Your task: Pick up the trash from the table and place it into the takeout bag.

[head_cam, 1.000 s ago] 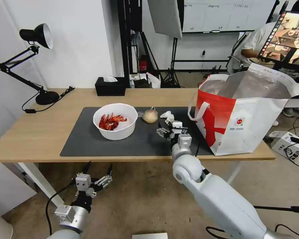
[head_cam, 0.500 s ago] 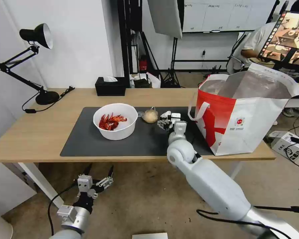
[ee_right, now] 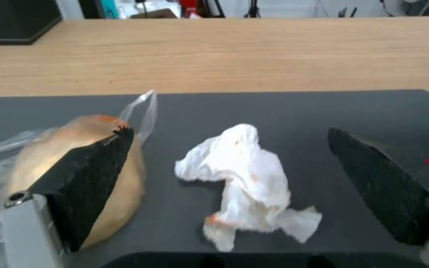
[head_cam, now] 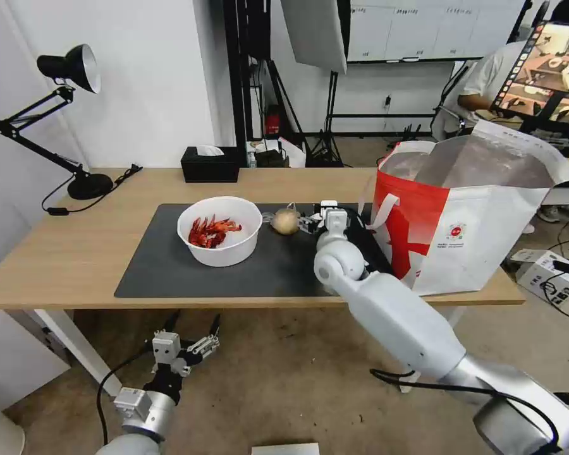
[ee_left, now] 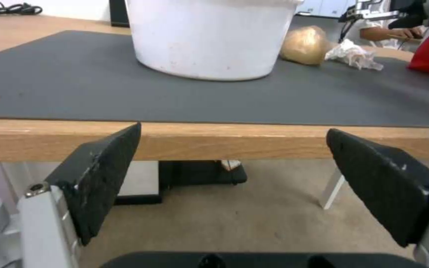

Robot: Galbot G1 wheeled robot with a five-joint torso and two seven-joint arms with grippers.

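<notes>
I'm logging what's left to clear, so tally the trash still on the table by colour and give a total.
White: 2, the bowl of red shells and the crumpled tissue.
Beige: 1, the bagged lump.
Total: 3, all on the grey mat, none in the takeout bag yet. The right gripper hangs open around the tissue.
</notes>
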